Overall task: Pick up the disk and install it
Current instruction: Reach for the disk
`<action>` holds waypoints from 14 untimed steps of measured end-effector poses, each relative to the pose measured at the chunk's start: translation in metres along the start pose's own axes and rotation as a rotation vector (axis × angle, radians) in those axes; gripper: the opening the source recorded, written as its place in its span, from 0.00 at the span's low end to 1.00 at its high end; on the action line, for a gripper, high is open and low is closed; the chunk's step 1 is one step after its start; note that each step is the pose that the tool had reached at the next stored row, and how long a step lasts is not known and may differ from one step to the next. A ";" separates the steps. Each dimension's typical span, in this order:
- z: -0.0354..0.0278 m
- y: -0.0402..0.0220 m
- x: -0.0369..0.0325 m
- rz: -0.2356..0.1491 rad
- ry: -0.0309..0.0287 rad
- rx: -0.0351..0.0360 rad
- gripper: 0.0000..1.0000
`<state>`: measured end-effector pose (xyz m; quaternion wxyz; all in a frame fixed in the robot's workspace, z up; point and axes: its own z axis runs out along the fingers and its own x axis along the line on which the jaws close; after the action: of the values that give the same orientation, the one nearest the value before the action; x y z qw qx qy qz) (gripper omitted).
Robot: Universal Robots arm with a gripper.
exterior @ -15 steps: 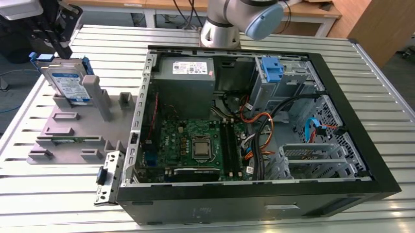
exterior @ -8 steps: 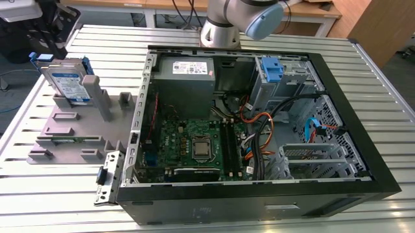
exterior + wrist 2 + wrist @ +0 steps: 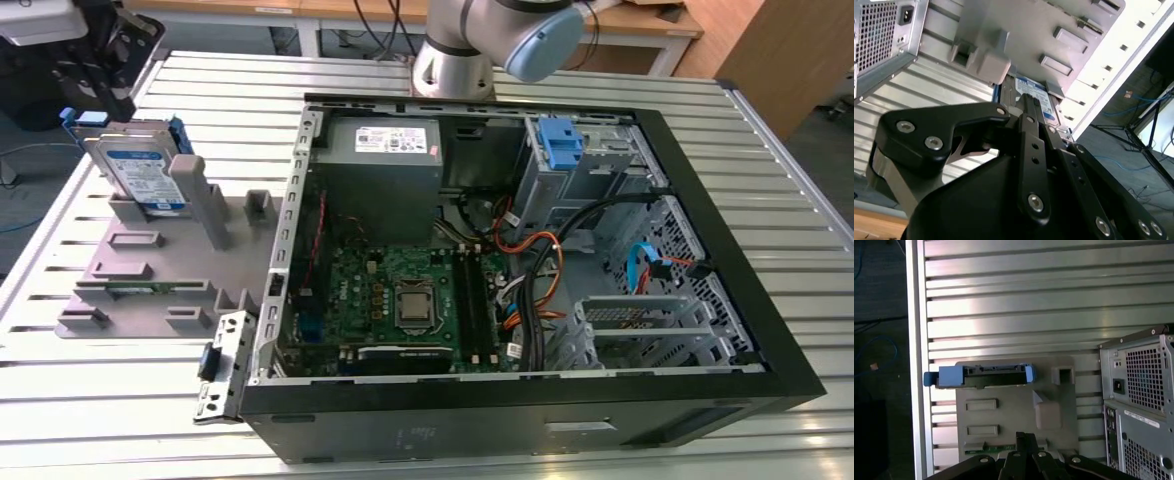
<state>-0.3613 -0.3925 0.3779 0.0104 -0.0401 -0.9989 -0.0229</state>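
The disk (image 3: 140, 170) stands on edge in a slot at the far end of a grey holder block (image 3: 147, 270), at the exterior view's left. It is silver with a white-and-blue label and a blue carrier frame. My gripper (image 3: 104, 85) hangs just above and behind it, black, fingers drawn together with nothing between them. In the first wrist view the disk (image 3: 984, 376) shows edge-on with blue ends, apart from my gripper (image 3: 1022, 436). In the second wrist view the disk (image 3: 1046, 102) lies just beyond my gripper (image 3: 1026, 100).
An open computer case (image 3: 534, 400) lies at the middle, showing a motherboard (image 3: 400, 300), a grey power supply (image 3: 380, 150), an upright blue latch (image 3: 561, 145) and a metal drive cage (image 3: 641, 325). Everything rests on a slatted metal table (image 3: 134, 400). The arm's base (image 3: 454, 60) stands behind the case.
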 end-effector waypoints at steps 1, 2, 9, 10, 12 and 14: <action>0.0005 0.0013 0.0004 0.000 -0.0001 -0.0001 0.11; 0.0012 0.0026 0.0009 0.000 -0.0002 -0.0002 0.11; 0.0065 0.0127 0.0080 0.000 -0.0004 -0.0003 0.11; 0.0070 0.0140 0.0098 0.000 -0.0002 -0.0001 0.11; 0.0086 0.0164 0.0132 0.000 -0.0002 -0.0002 0.11; 0.0105 0.0188 0.0155 0.000 0.0000 0.0000 0.11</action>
<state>-0.3754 -0.3720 0.3686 0.0104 -0.0402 -0.9989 -0.0230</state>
